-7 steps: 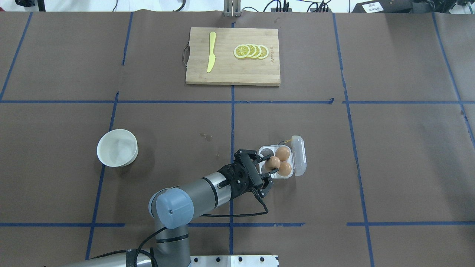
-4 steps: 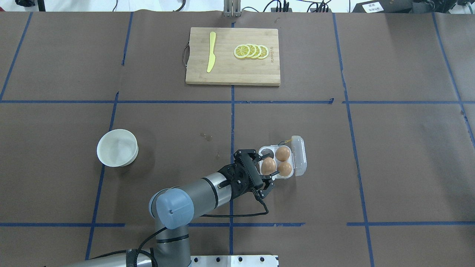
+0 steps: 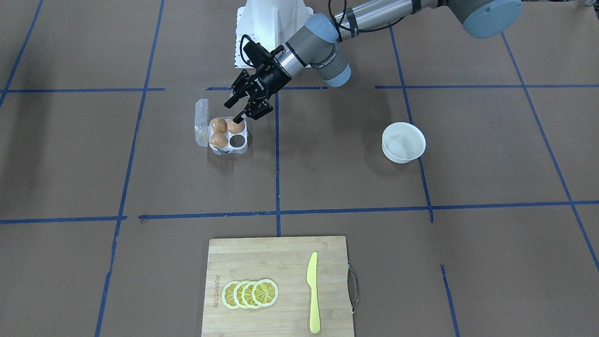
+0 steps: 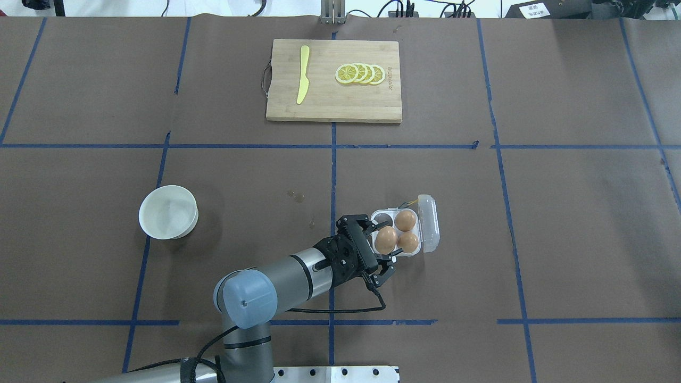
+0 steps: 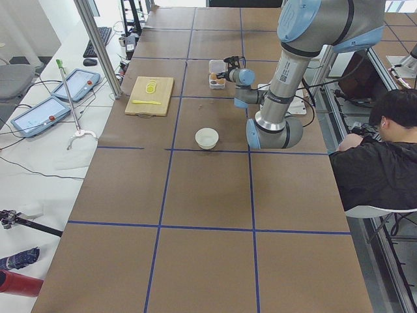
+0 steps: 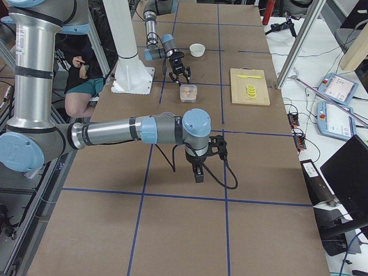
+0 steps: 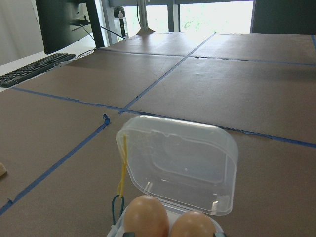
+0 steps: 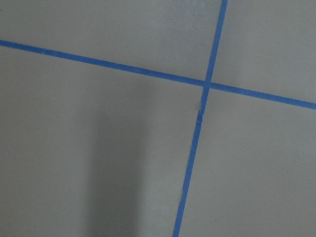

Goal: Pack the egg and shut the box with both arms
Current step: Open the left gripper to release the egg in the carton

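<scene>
The clear egg box [image 4: 430, 223] stands open on the table, its lid propped up at the right. Three orange-brown eggs sit in its cells, and the far-left cell is empty. The egg nearest my left gripper [image 4: 385, 239] rests in the near-left cell. My left gripper [image 4: 383, 243] is open, its fingers straddling this egg with a gap on each side. The front view shows the same gripper [image 3: 237, 111], egg [image 3: 235, 126] and box [image 3: 201, 121]. The left wrist view shows the lid [image 7: 180, 163], a yellow string [image 7: 122, 168] and two eggs. My right gripper [image 6: 197, 172] hangs over bare table, and it is open.
A white bowl [image 4: 168, 211] stands left of the box. A wooden cutting board [image 4: 334, 103] at the far side holds a yellow knife [image 4: 302, 74] and lemon slices [image 4: 360, 73]. A seated person [image 5: 384, 156] is beside the table.
My left gripper lowered the egg into the near-left cell of the box, then opened and let it go. The jaws now stand wider than the egg.
</scene>
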Robot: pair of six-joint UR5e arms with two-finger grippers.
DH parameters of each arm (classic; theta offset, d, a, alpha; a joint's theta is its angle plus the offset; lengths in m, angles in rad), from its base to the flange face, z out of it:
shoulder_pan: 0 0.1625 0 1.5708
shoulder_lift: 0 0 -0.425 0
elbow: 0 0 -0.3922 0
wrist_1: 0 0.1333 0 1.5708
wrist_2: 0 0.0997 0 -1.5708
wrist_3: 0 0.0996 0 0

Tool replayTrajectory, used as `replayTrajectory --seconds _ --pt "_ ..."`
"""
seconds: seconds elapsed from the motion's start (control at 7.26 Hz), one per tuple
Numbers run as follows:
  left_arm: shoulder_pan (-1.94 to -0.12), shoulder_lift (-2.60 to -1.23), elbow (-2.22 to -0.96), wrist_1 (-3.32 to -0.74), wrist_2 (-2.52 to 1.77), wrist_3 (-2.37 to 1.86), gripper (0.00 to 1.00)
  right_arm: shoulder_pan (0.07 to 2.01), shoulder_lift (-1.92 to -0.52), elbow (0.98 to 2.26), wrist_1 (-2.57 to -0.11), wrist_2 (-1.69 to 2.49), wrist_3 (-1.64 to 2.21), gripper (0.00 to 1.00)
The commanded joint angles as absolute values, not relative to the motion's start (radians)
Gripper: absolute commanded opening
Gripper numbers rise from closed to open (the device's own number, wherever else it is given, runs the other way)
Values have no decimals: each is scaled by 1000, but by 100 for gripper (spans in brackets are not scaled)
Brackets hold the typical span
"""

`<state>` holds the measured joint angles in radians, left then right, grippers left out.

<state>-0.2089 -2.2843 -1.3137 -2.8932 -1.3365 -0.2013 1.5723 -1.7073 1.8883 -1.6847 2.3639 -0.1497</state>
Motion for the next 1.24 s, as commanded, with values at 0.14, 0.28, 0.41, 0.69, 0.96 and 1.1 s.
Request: replayTrajectory --seconds 0.14,0.28,0.41,0.69,0.96,1.1 --pt "-221 -2292 -1324 -2890 -1351 -266 69 1572 -1707 1888 -1684 2364 -150 100" --pt "-232 -2292 -1345 -2884 -1386 -358 74 1572 -1709 1888 -1686 2364 -150 100" --pt "-247 -2290 -1351 -2879 -1416 -409 77 1572 -1709 1888 -1684 2364 -150 100" --pt "-320 -2280 -1434 -2762 -1555 -563 100 1572 -1707 1890 -1684 2364 -149 100" --pt "-386 -2203 -1646 -2526 -1653 -902 100 1572 -1706 1894 -1684 2367 -147 100" --pt "-432 -2174 -1740 -2358 -1681 -902 100 1572 -1703 1894 -1684 2368 -147 100"
